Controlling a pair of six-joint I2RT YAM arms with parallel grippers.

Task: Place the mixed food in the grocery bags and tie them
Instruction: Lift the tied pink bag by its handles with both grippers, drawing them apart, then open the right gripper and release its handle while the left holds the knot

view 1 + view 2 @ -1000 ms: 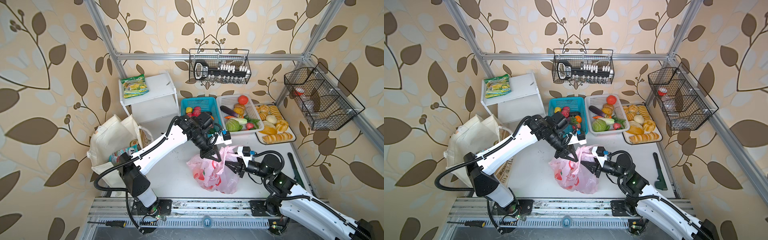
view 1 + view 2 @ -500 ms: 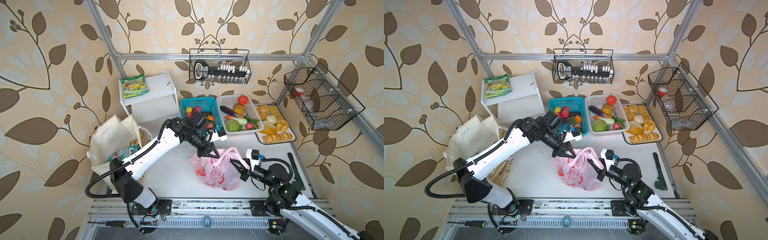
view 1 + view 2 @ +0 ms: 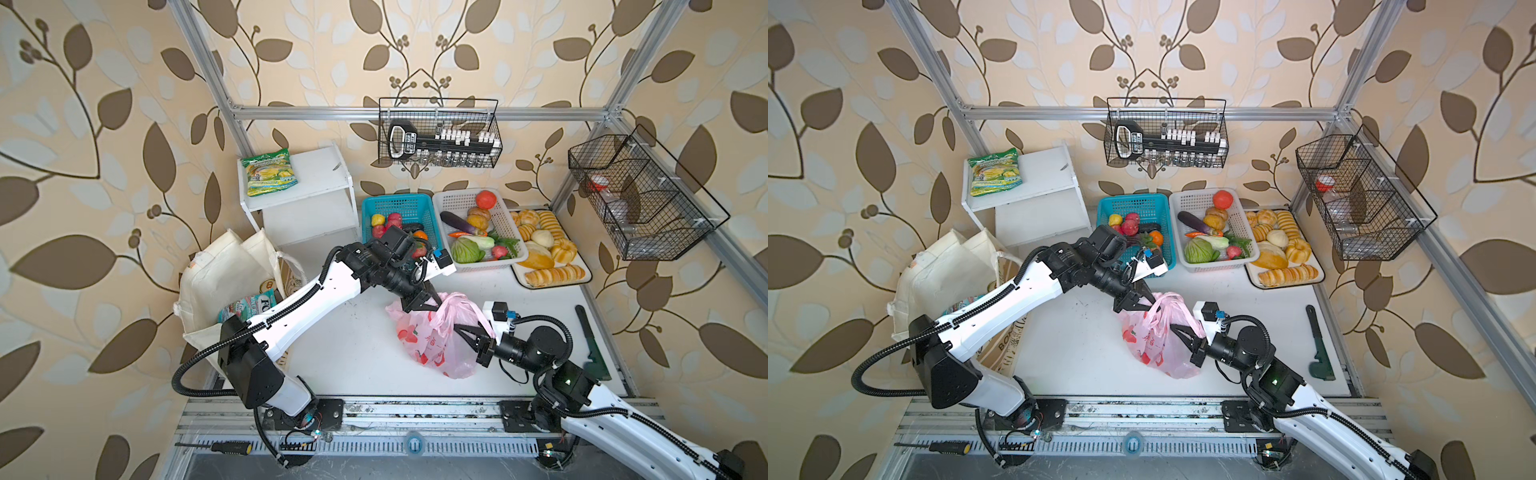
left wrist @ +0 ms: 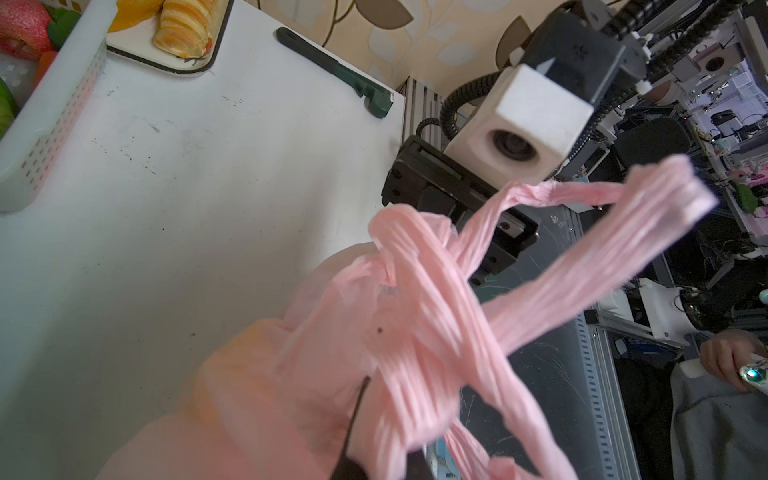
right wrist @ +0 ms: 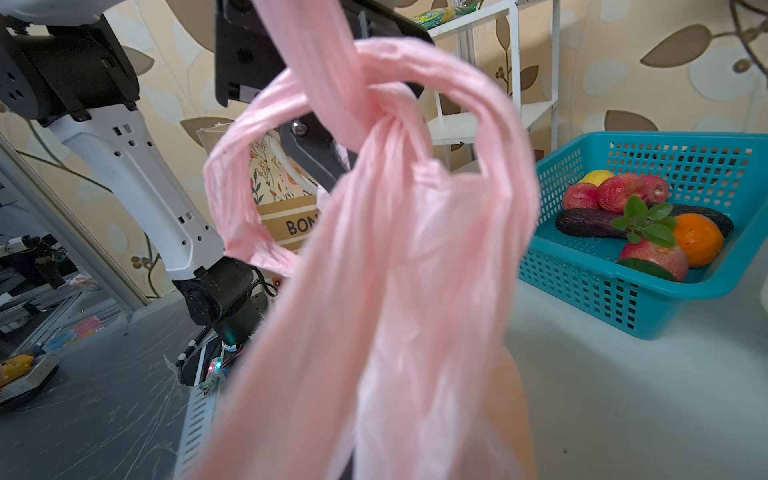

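L gripper (image 3: 430, 303) jaws clamped on twisted handle of thin translucent pink plastic bag w/ red print (image 3: 432, 353). Judged: tensioning loose knot (image 5: 386, 112) against R gripper (image 3: 461, 330), whose jaws are buried in plastic, so grip can't be told. Bag mid-table, contents indistinct. Cream canvas tote (image 3: 220, 270) at left holds teal-red snack packet (image 3: 249, 305) and gold-top can (image 3: 268, 285). Toy fruit (image 3: 392, 220) lies in teal plastic basket (image 3: 399, 203).

beige wallpaper (image 3: 104, 174) with brown leaf vines on every wall round my left claw (image 3: 426, 304). white tabletop (image 3: 345, 353) under claw, scuffed, dark specks. white shelf unit (image 3: 320, 178) against back wall, well apart from claw. aluminium frame rail (image 3: 316, 112) runs along that wall higher up. black wire basket (image 3: 384, 120) hangs from rail, beyond claw; second wire basket (image 3: 665, 232) on side wall, farther off. slotted metal track (image 3: 374, 446) at table's near edge, behind claw. light bright, even, soft shadows.
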